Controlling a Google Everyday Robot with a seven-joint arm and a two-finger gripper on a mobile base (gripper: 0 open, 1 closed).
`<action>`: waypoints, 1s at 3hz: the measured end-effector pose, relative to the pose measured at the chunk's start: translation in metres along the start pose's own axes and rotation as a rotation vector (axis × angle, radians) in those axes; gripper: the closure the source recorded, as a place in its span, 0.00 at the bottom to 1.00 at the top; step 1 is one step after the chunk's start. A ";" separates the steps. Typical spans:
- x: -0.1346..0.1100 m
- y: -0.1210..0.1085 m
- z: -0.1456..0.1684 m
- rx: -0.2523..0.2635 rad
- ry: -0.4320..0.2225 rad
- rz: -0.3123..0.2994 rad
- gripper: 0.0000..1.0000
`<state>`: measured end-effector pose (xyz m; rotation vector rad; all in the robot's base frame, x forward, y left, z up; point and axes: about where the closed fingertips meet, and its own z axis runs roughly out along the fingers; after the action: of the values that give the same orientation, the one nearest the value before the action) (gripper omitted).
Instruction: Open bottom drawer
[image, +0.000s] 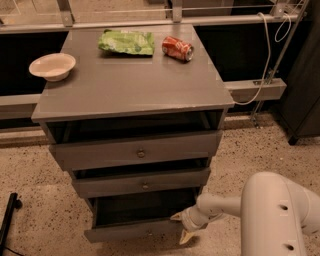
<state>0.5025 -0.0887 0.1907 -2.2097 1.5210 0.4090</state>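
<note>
The grey cabinet (130, 90) has three drawers. The bottom drawer (127, 233), the slimmest, stands pulled out toward me, its dark inside showing behind the front panel. My gripper (179, 228) is at the right end of that front panel, low near the floor. Its two pale fingers (176, 216) are spread apart, one behind the panel's corner and one in front of it. The middle drawer (142, 184) and the top drawer (137, 152) each stand slightly out, with a small round knob.
On the cabinet top are a white bowl (52, 66), a green chip bag (127, 42) and a red soda can (178, 48). My white arm (275, 215) fills the lower right. A black pole (7, 220) stands at lower left. A cable (265, 55) hangs at the right.
</note>
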 end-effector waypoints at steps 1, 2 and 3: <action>-0.010 0.013 -0.016 -0.008 -0.005 0.026 0.38; -0.016 0.019 -0.031 -0.009 0.003 0.051 0.43; -0.013 0.007 -0.037 0.011 0.021 0.065 0.52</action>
<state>0.4913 -0.0989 0.2280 -2.1668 1.6062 0.3972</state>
